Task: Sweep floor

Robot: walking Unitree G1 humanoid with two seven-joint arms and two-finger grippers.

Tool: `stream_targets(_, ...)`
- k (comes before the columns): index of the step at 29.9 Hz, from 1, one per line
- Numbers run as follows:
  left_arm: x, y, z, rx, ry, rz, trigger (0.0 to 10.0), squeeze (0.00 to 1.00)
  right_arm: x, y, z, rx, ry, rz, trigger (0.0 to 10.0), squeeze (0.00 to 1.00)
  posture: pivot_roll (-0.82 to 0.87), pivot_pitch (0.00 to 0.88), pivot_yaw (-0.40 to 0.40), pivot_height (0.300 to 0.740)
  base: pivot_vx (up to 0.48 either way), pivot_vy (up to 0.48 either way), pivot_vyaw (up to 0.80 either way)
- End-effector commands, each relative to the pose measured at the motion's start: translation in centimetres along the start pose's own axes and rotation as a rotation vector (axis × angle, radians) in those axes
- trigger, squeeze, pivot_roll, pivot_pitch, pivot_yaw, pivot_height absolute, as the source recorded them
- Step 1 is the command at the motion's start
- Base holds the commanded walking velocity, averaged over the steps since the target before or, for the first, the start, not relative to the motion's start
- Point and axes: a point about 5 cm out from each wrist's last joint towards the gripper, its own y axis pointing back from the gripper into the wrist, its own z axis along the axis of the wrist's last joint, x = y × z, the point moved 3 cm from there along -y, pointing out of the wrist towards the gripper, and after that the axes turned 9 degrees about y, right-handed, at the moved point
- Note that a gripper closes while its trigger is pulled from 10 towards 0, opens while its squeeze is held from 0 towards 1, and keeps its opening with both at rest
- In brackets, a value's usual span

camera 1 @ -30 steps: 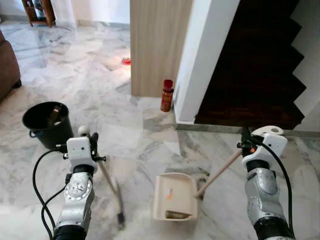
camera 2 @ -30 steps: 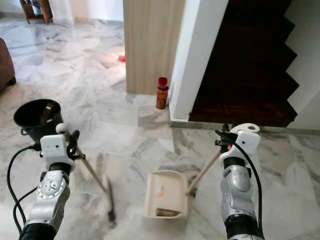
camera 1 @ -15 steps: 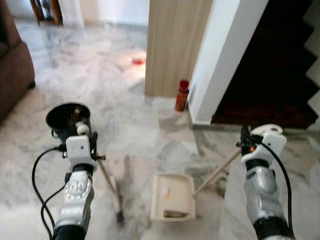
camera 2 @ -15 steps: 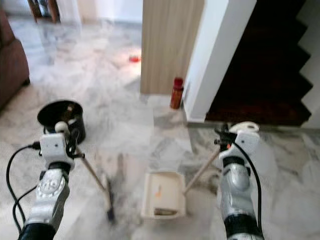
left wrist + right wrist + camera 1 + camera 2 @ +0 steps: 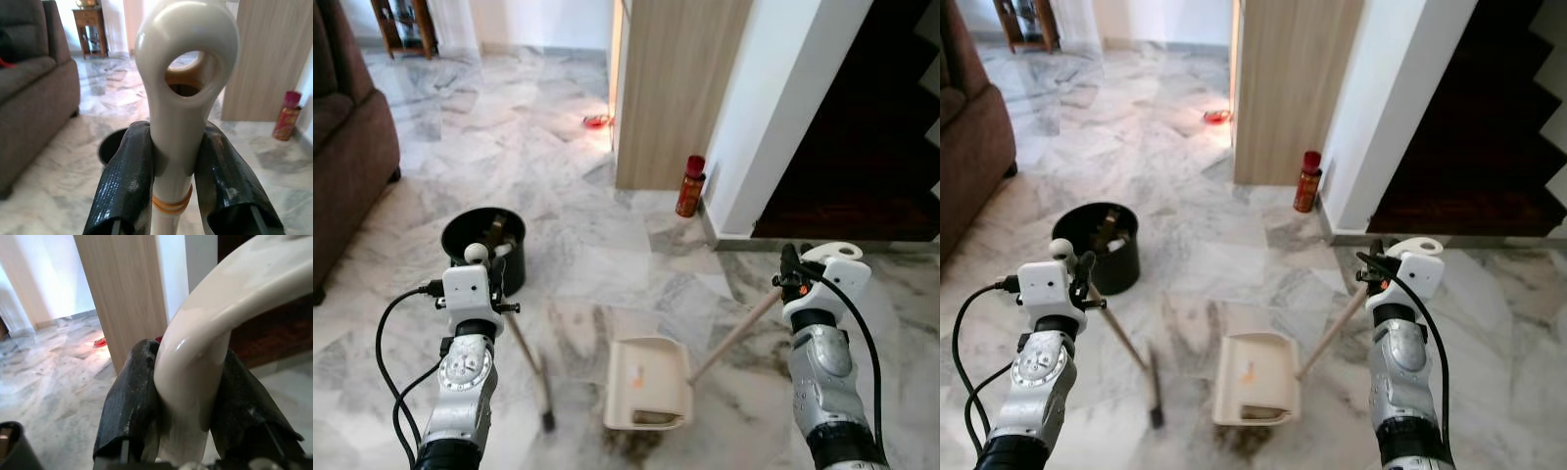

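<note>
My left gripper [image 5: 491,271] is shut on the white top end of a broom handle [image 5: 182,122], whose stick slants down to the brush head [image 5: 546,419] on the marble floor. Held by its long handle [image 5: 195,377], a cream dustpan [image 5: 648,382] rests on the floor between my arms, with my right gripper [image 5: 790,279] shut on that handle. Some brown debris and an orange speck lie inside the pan. A black bin [image 5: 484,243] with rubbish in it stands just beyond the left gripper.
A brown sofa [image 5: 347,147] lines the left side. Ahead stand a wooden panel [image 5: 675,88], a white wall, a red can [image 5: 689,186] at their foot and dark stairs [image 5: 862,147] on the right. A small red thing [image 5: 597,121] lies farther off.
The camera has moved: the whole scene has slid rightward and more of the sofa has come into view. The bin now sits nearer the middle. Both grippers keep their holds.
</note>
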Motion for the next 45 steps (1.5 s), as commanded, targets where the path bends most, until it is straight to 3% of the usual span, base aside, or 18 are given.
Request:
stream_targets(1, -0.92, -0.33, 1.03, -0.043, 0.011, -0.029, 10.0, 0.00, -0.66, -0.24, 0.96, -0.038, 0.002, -0.021, 10.0, 0.00, 0.04, 0.000, -0.054, 0.740, 0.000, 0.469, 0.00)
stream_targets(45, -0.67, -0.39, 1.37, -0.053, 0.002, -0.028, 10.0, 0.00, 0.30, -0.35, 0.91, -0.038, -0.013, -0.003, 10.0, 0.00, 0.06, 0.000, -0.049, 0.740, 0.000, 0.448, 0.00)
